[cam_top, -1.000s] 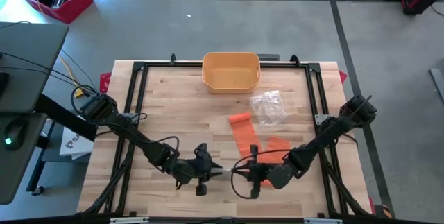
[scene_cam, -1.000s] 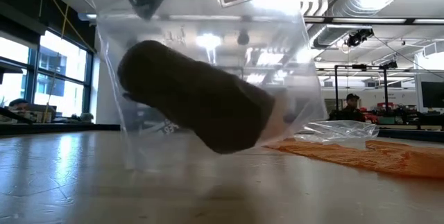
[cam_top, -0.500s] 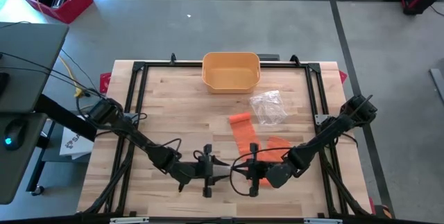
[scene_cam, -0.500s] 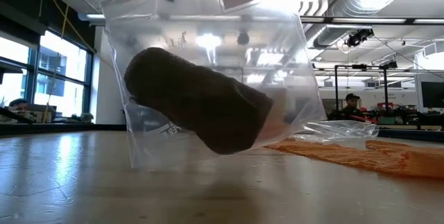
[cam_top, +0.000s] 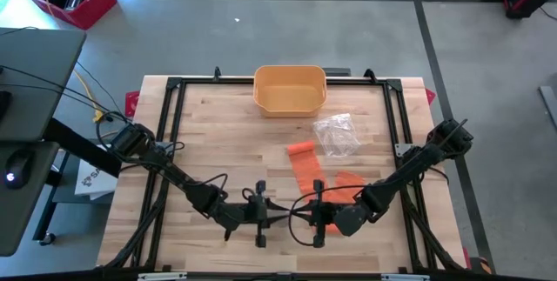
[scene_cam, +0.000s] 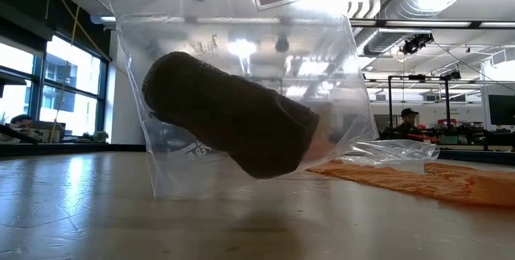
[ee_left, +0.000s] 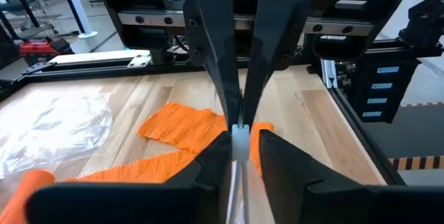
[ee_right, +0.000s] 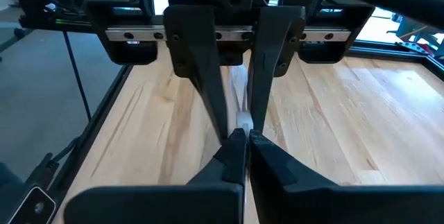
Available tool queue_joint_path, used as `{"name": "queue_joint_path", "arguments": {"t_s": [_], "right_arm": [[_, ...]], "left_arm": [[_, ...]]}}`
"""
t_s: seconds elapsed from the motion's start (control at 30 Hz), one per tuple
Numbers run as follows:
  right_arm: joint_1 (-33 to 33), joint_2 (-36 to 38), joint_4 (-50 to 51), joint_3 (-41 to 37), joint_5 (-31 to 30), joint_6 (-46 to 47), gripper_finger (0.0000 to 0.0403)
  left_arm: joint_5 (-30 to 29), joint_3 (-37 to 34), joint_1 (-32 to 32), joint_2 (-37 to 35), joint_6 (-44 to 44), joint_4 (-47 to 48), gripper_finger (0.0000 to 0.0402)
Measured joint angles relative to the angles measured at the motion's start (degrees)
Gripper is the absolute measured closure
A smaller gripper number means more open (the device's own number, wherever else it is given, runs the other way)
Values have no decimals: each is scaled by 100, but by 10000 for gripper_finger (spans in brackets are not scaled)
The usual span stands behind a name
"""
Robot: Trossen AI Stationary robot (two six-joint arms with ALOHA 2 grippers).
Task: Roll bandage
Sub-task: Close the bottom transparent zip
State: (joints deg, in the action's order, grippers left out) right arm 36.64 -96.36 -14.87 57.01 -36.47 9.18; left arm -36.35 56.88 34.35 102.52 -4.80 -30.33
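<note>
A clear zip bag [scene_cam: 241, 91] hangs near the table's front edge with a thick roll [scene_cam: 233, 119] inside; the roll looks dark against the light. My left gripper [cam_top: 266, 216] and my right gripper [cam_top: 305, 217] face each other, both shut on the bag's top edge. The bag shows between them in the high view [cam_top: 285, 217]. An orange bandage [cam_top: 306, 166] lies unrolled and flat on the wood behind them. It also shows in the low view [scene_cam: 434, 181]. My left gripper pinches the bag's top strip [ee_left: 239, 139] between its two fingers, coming level from the table's left. The bag hangs below the fingers. My right gripper pinches the same top strip [ee_right: 243, 121] between its two fingers, coming level from the table's right. The bag hangs below with the roll tilted inside.
A second clear bag [cam_top: 335, 133] lies crumpled beside the orange bandage's far end. A yellow tub [cam_top: 290, 88] stands at the table's far edge. A black frame [cam_top: 170, 133] runs along the table's sides. People and benches show in the room behind.
My left gripper has moved toward the table's right, closer to my right gripper. The bag has swayed a little below the grippers, with the roll staying tilted inside.
</note>
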Motion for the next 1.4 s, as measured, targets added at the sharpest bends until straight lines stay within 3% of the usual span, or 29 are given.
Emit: {"name": "queue_joint_path", "arguments": {"t_s": [0.27, 0.8, 0.97, 1.27, 1.4], "right_arm": [[17, 16, 14, -2, 0, 104, 403], [107, 223, 354, -7, -85, 378, 401], [62, 188, 341, -5, 567, 146, 400], [-250, -182, -384, -4, 1045, -65, 295], [-279, -382, -928, -5, 1037, -353, 283]], "left_arm": [[-1, 0, 14, 0, 51, 24, 389], [-322, 0, 456, -411, -733, 1330, 387], [-316, 0, 486, -411, -855, 1311, 387], [-304, 0, 435, -411, -854, 1300, 387], [-290, 0, 435, -411, -861, 1294, 387]]}}
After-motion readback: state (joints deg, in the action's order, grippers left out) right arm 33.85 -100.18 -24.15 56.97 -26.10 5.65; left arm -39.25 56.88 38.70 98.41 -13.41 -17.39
